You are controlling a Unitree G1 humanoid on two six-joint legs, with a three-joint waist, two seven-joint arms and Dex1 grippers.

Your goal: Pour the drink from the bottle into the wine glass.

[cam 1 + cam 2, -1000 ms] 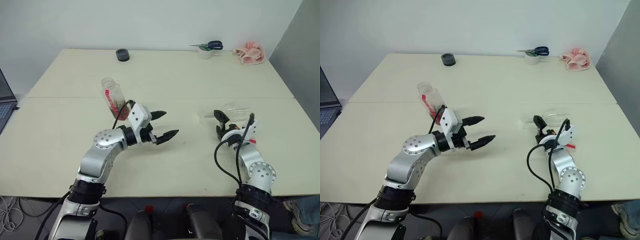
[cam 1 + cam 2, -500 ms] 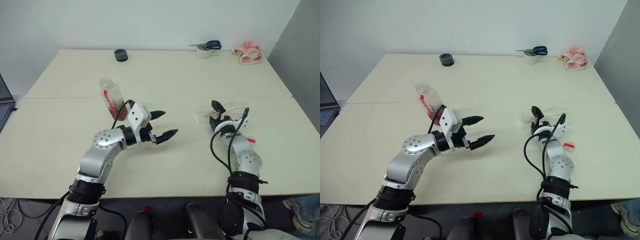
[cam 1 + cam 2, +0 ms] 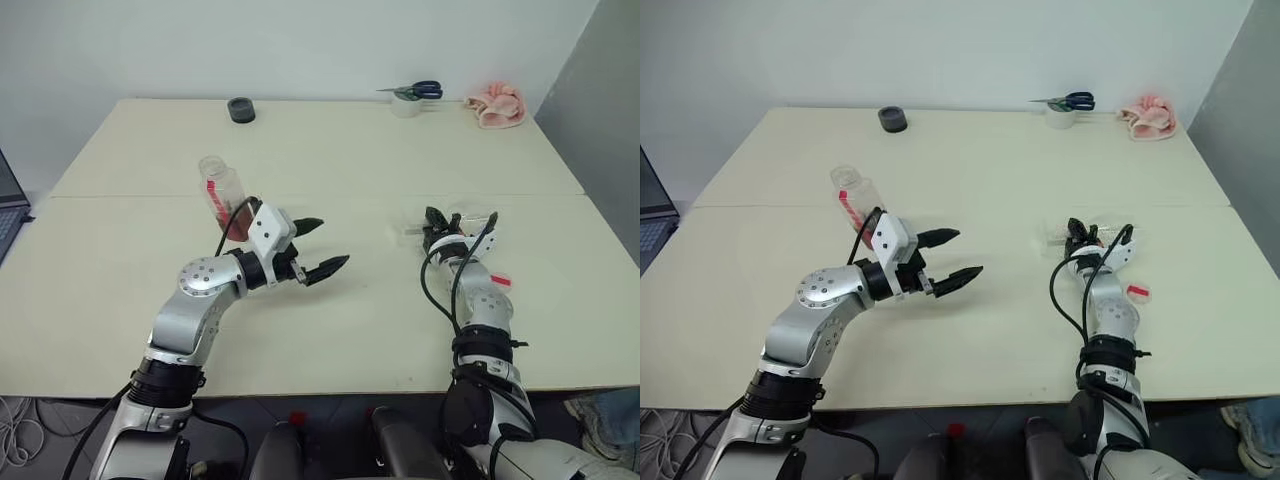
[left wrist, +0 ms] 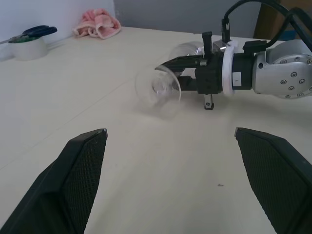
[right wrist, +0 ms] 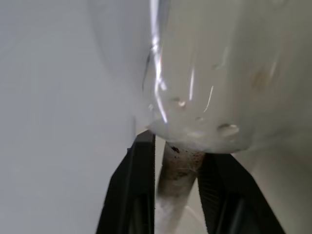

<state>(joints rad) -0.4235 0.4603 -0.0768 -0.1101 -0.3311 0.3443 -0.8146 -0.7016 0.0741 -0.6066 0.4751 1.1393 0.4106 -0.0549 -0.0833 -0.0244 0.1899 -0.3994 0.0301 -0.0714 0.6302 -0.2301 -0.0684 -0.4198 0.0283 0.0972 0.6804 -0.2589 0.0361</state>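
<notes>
Wine glass (image 4: 158, 90) lay on its side on the surface (image 3: 350, 150), stem running across the right claw (image 5: 175, 180), foot towards the left arm. Right claw was closed on the stem just under the bowl; righting the glass looked like the next need. Bottle (image 3: 224, 194) stood upright, uncapped, just behind the left claw (image 3: 316, 248), whose jaws were wide and empty. Bottle's red label unreadable.

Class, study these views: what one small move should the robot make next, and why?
Probably lift and tip the wine glass upright. It lies on its side on the table, and the right gripper has closed on its stem. The bottle stands untouched beyond the open left gripper, so pouring cannot start.
</notes>
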